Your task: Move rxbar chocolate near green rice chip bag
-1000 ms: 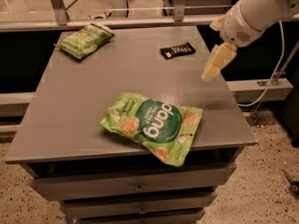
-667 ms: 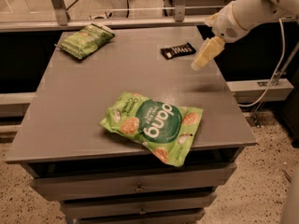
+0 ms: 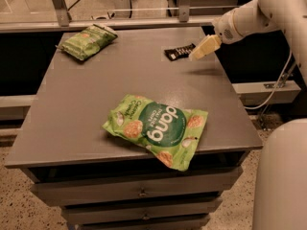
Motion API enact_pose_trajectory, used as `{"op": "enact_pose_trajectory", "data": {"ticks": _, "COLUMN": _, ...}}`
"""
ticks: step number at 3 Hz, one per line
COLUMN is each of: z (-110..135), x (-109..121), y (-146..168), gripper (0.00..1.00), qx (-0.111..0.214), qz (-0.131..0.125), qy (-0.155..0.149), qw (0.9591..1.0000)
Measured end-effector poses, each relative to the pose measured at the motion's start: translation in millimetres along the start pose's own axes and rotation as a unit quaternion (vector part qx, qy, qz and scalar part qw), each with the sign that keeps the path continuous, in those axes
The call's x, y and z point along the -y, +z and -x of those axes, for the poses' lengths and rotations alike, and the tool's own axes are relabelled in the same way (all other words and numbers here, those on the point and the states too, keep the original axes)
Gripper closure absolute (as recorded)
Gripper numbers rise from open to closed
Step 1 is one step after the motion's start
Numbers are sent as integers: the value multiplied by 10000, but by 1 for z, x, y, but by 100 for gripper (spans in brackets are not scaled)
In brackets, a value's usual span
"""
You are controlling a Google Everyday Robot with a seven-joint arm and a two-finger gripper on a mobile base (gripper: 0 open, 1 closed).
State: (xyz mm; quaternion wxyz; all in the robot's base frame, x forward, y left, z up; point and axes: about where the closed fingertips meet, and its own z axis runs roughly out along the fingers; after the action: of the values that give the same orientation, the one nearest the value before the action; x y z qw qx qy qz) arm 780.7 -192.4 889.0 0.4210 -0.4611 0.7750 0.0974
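While grey table (image 3: 96,95) is viewed from front, green rice chip bag (image 3: 158,128) is laid at 6 o'clock; smaller green bag (image 3: 88,40) at 11; gripper (image 3: 204,47) held at 1, grip state not discernible; rxbar chocolate (image 3: 178,52) just beside, at gripper's 9.

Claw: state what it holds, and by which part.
Nothing held. The claw hangs just right of the rxbar chocolate, which lies flat on the table.
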Motion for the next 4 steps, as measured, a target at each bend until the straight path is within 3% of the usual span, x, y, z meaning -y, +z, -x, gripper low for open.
{"op": "enact_pose_trajectory", "data": {"ticks": 2, "z": -12, "x": 11, "y": 44, "gripper": 0, "qx": 136, "qz": -22, "qy": 653, "qw": 9978}}
{"op": "enact_pose_trajectory", "data": {"ticks": 3, "z": -11, "x": 8, "y": 57, "gripper": 16, "qx": 192, "qz": 104, "qy": 810, "qw": 9965}}
{"op": "enact_pose_trajectory", "data": {"ticks": 4, "z": -5, "x": 5, "y": 64, "gripper": 40, "qx": 231, "qz": 223, "qy": 906, "qw": 9954}}
